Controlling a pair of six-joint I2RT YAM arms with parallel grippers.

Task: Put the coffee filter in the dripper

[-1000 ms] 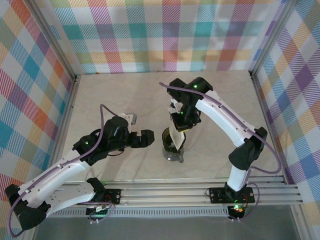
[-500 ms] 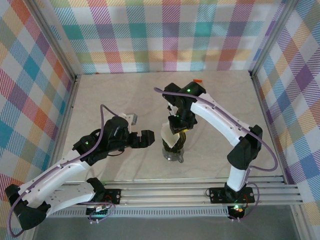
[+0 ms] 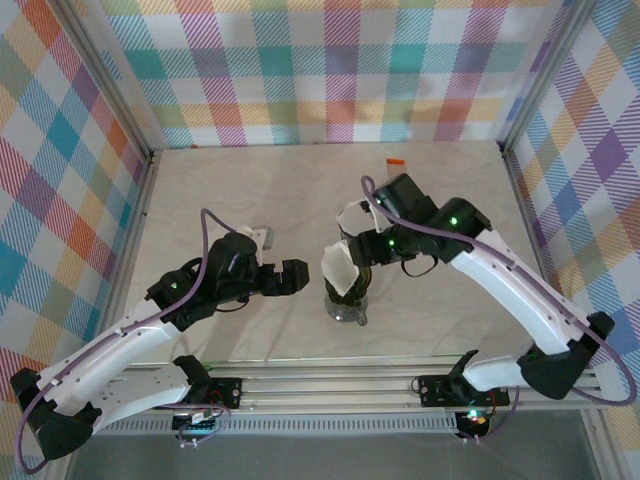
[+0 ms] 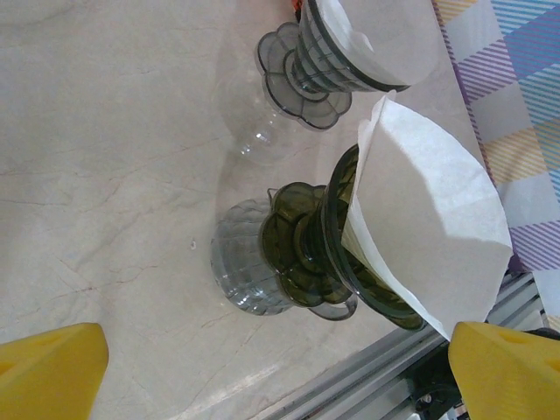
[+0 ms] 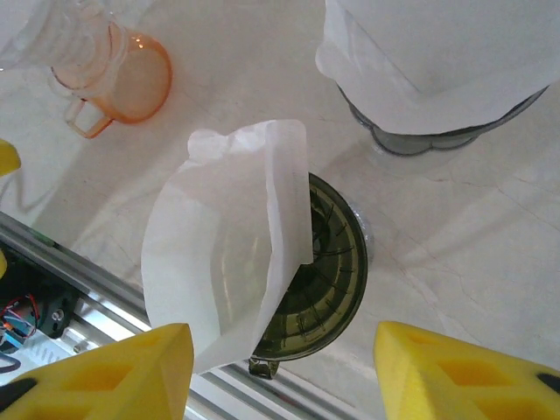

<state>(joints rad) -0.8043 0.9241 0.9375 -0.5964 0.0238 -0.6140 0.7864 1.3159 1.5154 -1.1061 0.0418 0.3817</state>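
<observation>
The left arm reaches in from the near left, and the left fingers are spread wide with nothing between them. They hang just left of the dripper, clear of it. In the left wrist view the yellow tips frame the scene from the two lower corners.

Near the middle of the pale marbled surface, the dark green dripper sits on a clear glass server. The white coffee filter stands in it but is not seated. Its lower part is tucked inside the dripper's cone, while most of the paper rises above the rim and leans out over one side. From above, the coffee filter tilts toward the left of the dripper. In the right wrist view the coffee filter faces the camera with its mouth open and covers about half of the dripper.

The right fingers are apart and hold nothing, hanging just above the filter without touching it.

Farther back stands a second dripper, already lined with paper. An orange cup with a handle stands near it in the right wrist view.
</observation>
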